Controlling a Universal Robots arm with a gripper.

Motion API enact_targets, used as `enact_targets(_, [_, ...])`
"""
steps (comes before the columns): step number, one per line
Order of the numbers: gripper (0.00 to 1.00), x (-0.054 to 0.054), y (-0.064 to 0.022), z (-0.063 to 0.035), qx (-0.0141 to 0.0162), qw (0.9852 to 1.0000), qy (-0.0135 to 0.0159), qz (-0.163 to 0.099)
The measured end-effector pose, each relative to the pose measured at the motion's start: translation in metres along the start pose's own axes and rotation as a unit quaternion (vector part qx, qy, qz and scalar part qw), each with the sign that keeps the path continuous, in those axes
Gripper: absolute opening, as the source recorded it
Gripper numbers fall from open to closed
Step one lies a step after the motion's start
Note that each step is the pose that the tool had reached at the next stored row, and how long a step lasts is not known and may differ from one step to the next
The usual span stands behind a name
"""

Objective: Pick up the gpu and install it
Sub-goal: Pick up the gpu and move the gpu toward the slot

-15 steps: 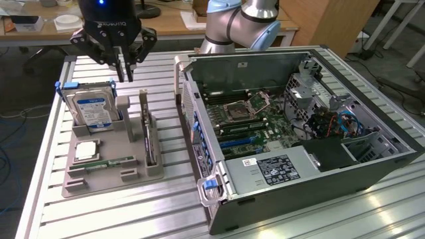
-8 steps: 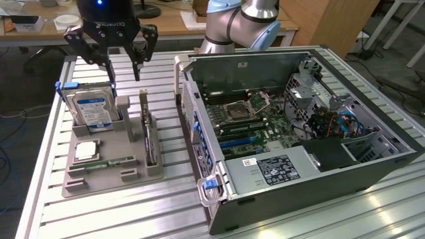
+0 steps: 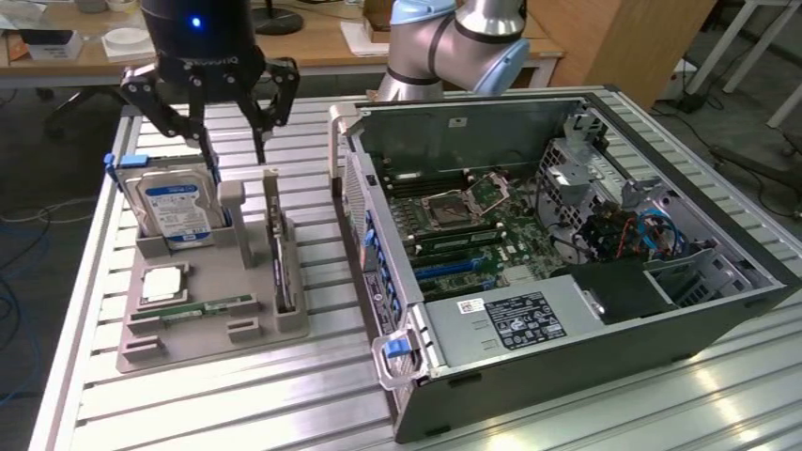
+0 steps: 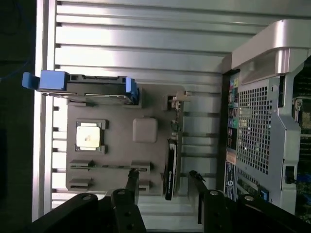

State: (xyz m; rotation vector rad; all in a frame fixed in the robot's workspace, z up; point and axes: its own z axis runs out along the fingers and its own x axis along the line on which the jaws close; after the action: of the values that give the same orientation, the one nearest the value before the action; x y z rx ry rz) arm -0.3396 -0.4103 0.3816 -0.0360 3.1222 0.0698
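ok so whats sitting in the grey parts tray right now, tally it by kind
hard drive: 1
cpu: 1
ram stick: 1
gpu: 1
total: 4

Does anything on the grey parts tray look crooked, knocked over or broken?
Nothing stands out. The thin flat graphics card stands upright in its slot on the grey plastic tray, and the blue-labelled metal hard drive sits straight.
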Motion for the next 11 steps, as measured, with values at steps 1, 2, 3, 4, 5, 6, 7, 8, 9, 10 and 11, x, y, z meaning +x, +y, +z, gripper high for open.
enact_targets(1, [0.53, 0.000, -0.0046, 0.0016, 0.0000, 1.0000, 0.0000, 0.000])
enact_targets(2, [0.53, 0.000, -0.0092, 0.0032, 0.0000, 1.0000, 0.0000, 0.000])
enact_targets(3, [0.53, 0.000, -0.0127, 0.0049, 0.0000, 1.0000, 0.0000, 0.000])
enact_targets(4, [0.53, -0.002, -0.0137, 0.0067, 0.0000, 1.0000, -0.0001, 0.000])
enact_targets(5, [0.53, -0.005, -0.0139, 0.0084, 0.0001, 1.0000, 0.0000, 0.000])
enact_targets(6, [0.53, -0.009, -0.0141, 0.0103, 0.0001, 1.0000, 0.0001, 0.000])
enact_targets(7, [0.53, -0.014, -0.0143, 0.0124, 0.0000, 1.0000, -0.0001, 0.000])
enact_targets(8, [0.53, -0.017, -0.0145, 0.0142, 0.0000, 1.0000, 0.0000, 0.000])
enact_targets(9, [0.53, -0.019, -0.0146, 0.0160, 0.0001, 1.0000, 0.0000, 0.000])
enact_targets(10, [0.53, -0.020, -0.0149, 0.0179, 0.0000, 1.0000, -0.0001, 0.000])
enact_targets(11, [0.53, -0.020, -0.0153, 0.0198, -0.0001, 1.0000, -0.0001, 0.000])
